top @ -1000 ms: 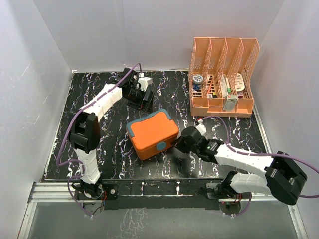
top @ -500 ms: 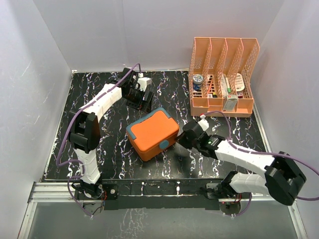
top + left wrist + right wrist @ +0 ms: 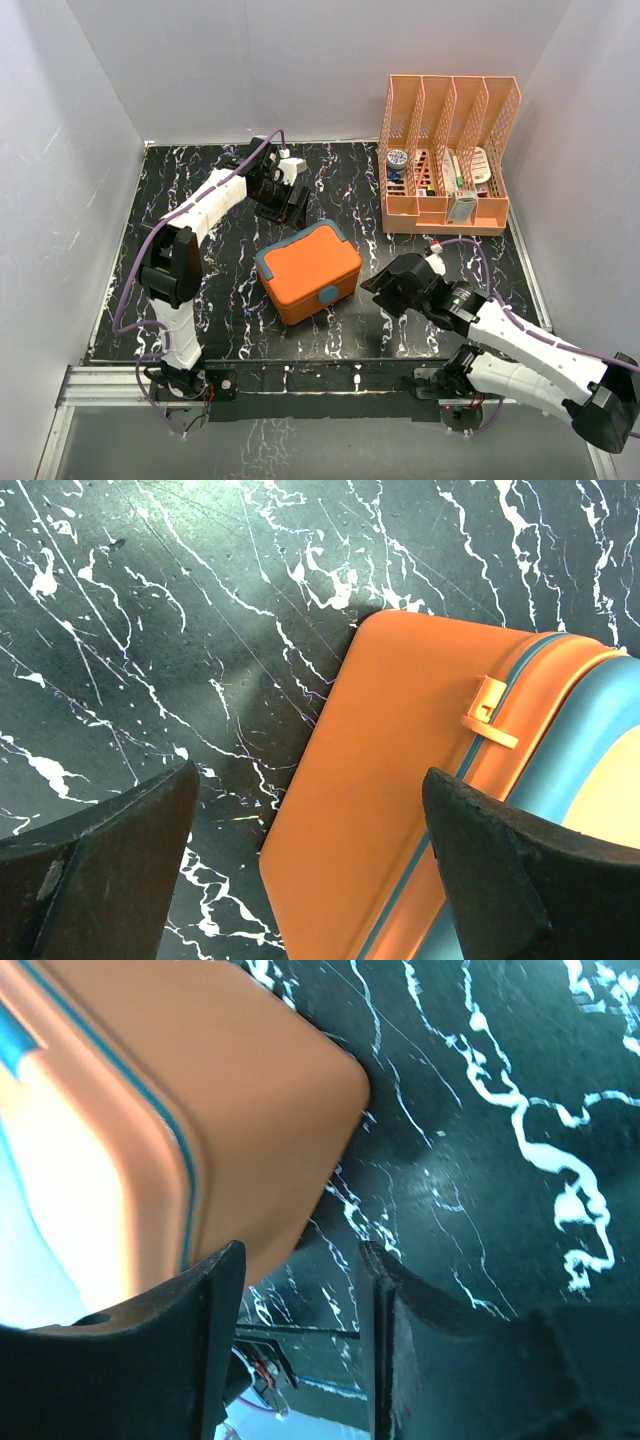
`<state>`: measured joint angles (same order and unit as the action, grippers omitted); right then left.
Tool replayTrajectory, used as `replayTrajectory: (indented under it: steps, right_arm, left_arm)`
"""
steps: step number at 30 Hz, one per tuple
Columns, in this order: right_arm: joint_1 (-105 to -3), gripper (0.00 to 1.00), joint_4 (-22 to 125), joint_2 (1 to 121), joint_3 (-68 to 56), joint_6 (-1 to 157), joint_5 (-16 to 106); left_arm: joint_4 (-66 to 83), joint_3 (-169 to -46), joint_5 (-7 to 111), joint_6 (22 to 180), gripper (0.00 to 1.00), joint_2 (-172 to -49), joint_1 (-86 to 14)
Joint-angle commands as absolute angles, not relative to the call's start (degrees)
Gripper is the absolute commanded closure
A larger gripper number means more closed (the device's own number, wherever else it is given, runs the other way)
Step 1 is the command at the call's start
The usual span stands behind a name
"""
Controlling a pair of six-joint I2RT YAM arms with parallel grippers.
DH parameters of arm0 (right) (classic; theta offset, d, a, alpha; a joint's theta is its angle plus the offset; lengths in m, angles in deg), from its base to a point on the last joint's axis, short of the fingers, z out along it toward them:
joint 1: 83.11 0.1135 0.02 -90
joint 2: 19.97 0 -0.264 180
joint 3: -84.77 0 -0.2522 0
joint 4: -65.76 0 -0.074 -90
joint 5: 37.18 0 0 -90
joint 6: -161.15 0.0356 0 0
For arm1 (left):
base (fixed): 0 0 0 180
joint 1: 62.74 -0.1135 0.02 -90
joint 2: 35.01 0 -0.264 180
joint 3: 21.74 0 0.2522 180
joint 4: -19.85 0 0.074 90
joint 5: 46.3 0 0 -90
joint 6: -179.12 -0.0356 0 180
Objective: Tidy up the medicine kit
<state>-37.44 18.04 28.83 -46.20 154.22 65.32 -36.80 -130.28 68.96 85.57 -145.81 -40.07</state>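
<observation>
The medicine kit (image 3: 308, 268) is an orange box with a teal seam and a blue-grey front latch (image 3: 327, 293). It lies shut in the middle of the black marbled table. My left gripper (image 3: 292, 208) hovers just behind the kit's back edge, open and empty. In the left wrist view the kit (image 3: 420, 780) shows between the wide-apart fingers of the left gripper (image 3: 310, 870). My right gripper (image 3: 378, 287) is open and empty, a short way right of the kit. In the right wrist view the kit's corner (image 3: 200, 1110) lies ahead of the right gripper (image 3: 300, 1340).
A peach slatted file organizer (image 3: 448, 150) stands at the back right, with several medicine items in its compartments. White walls close in the table on three sides. The arm bases and a metal rail (image 3: 320, 385) run along the near edge.
My right gripper has drawn back to the right, away from the kit's side, and its arm has swung out rightward. The kit and left gripper have barely moved.
</observation>
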Motion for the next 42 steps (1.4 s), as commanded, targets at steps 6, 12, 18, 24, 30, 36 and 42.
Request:
replayTrajectory:
  steps: [6,12,18,24,30,36,42]
  right_arm:
    - [-31.24,0.53,16.97,36.13,-38.51,164.58,66.76]
    - [-24.76,0.55,18.77,41.56,-34.73,171.45,70.77]
    - [-21.09,0.56,16.74,41.37,-33.79,175.43,74.84]
    - [-19.86,0.54,12.82,40.08,-32.83,177.59,77.60]
    - [-19.53,0.54,8.69,37.52,-33.04,180.13,80.57]
    - [-16.33,0.54,8.83,39.64,-31.21,182.30,80.53]
    - [-13.34,0.54,10.43,41.47,-30.66,184.04,81.76]
  left_arm:
    - [-38.03,-131.92,66.19,87.53,0.07,-144.14,-39.67]
    - [-38.04,-132.66,65.87,87.72,0.07,-144.71,-39.72]
    - [-38.03,-132.62,66.00,87.76,0.07,-144.71,-40.06]
    - [-38.03,-132.36,66.02,87.63,0.07,-144.69,-40.24]
    - [-37.94,-132.44,66.02,87.65,0.07,-144.69,-40.28]
    - [-37.69,-132.89,66.11,87.78,0.07,-145.52,-40.28]
    - [-37.57,-133.60,65.96,88.30,0.07,-146.05,-40.32]
